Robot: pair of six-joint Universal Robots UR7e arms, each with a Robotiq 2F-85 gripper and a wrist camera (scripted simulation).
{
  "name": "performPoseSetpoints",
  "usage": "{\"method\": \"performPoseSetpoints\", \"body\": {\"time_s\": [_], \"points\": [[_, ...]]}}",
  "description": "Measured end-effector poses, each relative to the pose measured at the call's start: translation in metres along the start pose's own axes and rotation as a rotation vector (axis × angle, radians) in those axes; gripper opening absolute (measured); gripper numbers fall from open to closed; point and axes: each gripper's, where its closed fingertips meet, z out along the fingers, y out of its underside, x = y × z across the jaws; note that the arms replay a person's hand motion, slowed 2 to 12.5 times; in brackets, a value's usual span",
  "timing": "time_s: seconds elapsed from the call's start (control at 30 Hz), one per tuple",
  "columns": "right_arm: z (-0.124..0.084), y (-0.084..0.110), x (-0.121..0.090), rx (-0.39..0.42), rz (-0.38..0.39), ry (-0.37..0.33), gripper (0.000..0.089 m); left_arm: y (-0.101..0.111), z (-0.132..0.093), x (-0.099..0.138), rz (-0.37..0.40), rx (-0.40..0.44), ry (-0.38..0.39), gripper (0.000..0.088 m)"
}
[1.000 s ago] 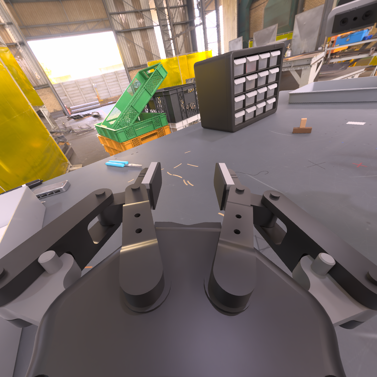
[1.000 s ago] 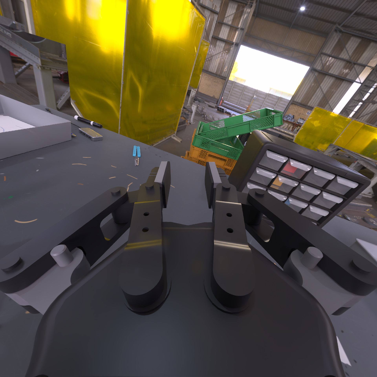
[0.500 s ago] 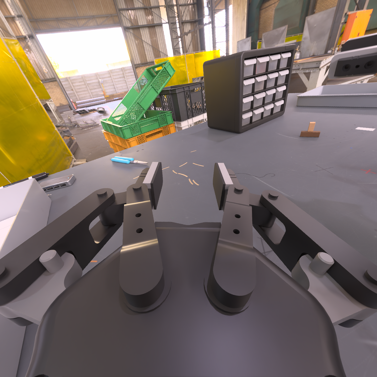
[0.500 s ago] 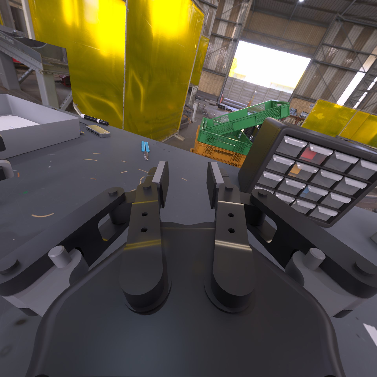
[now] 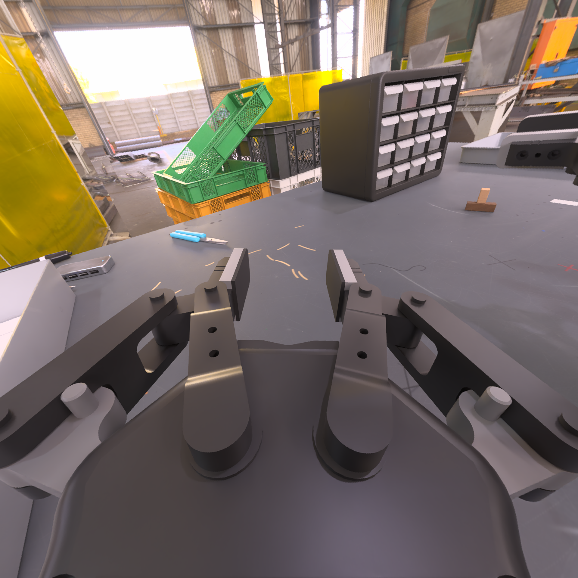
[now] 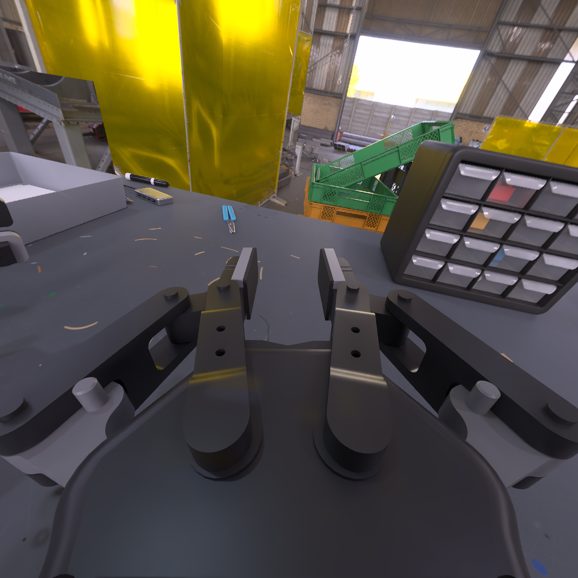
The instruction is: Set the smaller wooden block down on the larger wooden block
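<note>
In the left wrist view, a small pale wooden block (image 5: 483, 195) stands upright on a flat darker wooden block (image 5: 480, 206), far off at the right on the grey table. My left gripper (image 5: 287, 281) is open and empty, low over the table, well short of the blocks. My right gripper (image 6: 288, 280) is open and empty over the table. No blocks show in the right wrist view. Part of the other arm (image 5: 544, 147) shows at the far right of the left wrist view.
A black drawer cabinet (image 5: 387, 134) stands at the table's far edge and shows in the right wrist view (image 6: 488, 225). Blue-handled pliers (image 5: 197, 236), a USB hub (image 5: 86, 267), a marker (image 6: 146, 179), a grey tray (image 6: 62, 197) and scattered wire bits lie about. Crates stand beyond the table.
Both wrist views have shifted: the left camera swung so the blocks and cabinet sit farther right; the right camera shifted so the cabinet sits farther right and larger. Both grippers stayed open.
</note>
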Motion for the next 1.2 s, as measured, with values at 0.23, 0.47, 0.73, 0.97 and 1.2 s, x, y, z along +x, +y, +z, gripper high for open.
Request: {"method": "performPoseSetpoints", "body": {"time_s": [0.23,0.47,0.73,0.97,1.2], "points": [[0.002,0.01,-0.006,-0.019,0.047,-0.019,0.0362,0.002,0.001,-0.002,-0.013,-0.009,-0.004,0.0449],[0.004,0.018,-0.009,-0.046,0.043,-0.03,0.0377,0.005,0.003,-0.004,-0.025,-0.022,-0.007,0.0449],[0.005,0.021,-0.003,-0.053,0.009,-0.005,0.038,0.007,0.004,-0.005,-0.039,-0.033,-0.006,0.0453],[0.004,0.021,0.002,-0.042,0.003,0.012,0.0385,0.008,0.005,-0.006,-0.046,-0.038,-0.006,0.0454],[0.002,0.024,0.005,-0.045,0.019,0.007,0.0389,0.008,0.005,-0.007,-0.05,-0.038,-0.009,0.0454]]}}
